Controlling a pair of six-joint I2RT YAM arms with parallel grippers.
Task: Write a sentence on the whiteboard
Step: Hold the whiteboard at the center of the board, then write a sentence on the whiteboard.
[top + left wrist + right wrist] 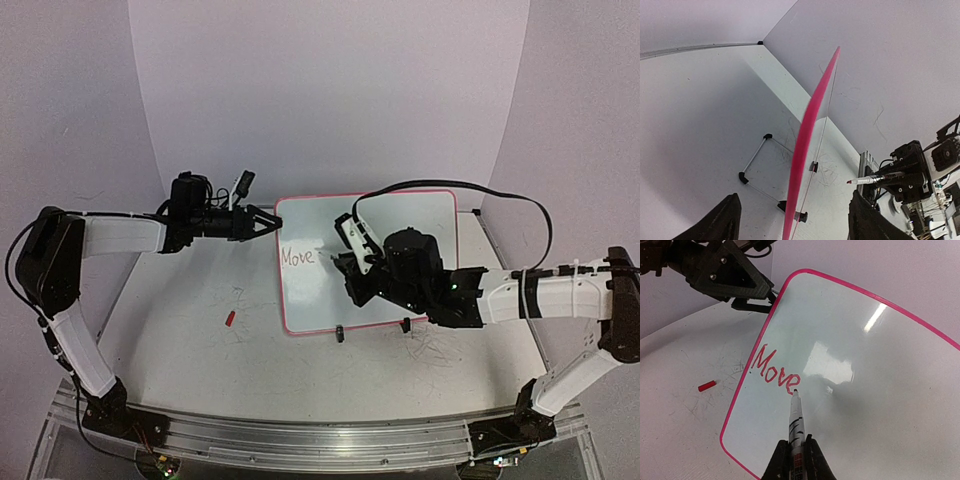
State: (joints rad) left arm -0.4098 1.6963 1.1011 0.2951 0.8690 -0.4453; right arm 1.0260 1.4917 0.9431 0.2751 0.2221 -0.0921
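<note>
Red "Move" is all I've got of the sentence [775,371] | whiteboard [865,390] propped up between both arms | right gripper [796,447] clamped on marker [796,415], tip at the "e", blank board lies rightward | left gripper [268,222] wide open, straddling board's edge

light: bright, even | glare: on whiteboard [865,375] | wrist views: fisheye-bent

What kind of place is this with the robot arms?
Probably a robot lab test bench: a left arm and right arm bolted to a metal rail, a scuffed white table walled by plain panels, a red-rimmed whiteboard.
</note>
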